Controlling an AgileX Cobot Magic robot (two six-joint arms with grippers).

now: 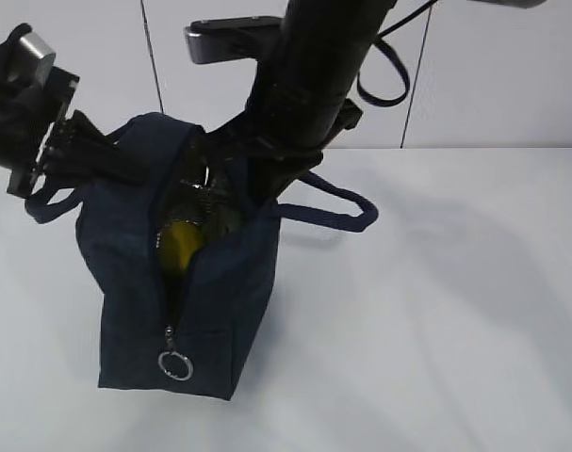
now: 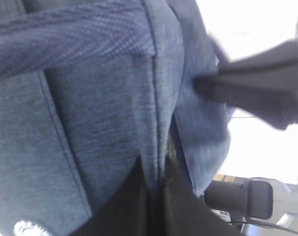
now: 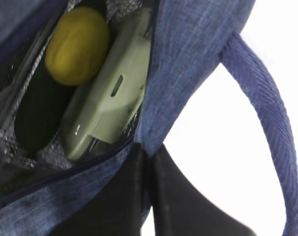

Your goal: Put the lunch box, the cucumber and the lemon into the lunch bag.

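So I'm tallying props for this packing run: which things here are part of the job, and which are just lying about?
Part of the job:
lunch bag
lemon
lunch box
cucumber
(all three sit inside the bag)

Just lying about:
nothing loose; only the white table

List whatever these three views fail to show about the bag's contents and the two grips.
- Cucumber: right wrist view shows only a dark stretch; the lemon and the lunch bag rim cover the rest.
- Lunch box: its base is hidden below its lid, low in the bag.
- Exterior view: only the lemon and part of the lunch box show through the opening.
- Left gripper: fingertips press bag fabric, the picture blurred.
- Right gripper: fingers cut off by the bottom edge.
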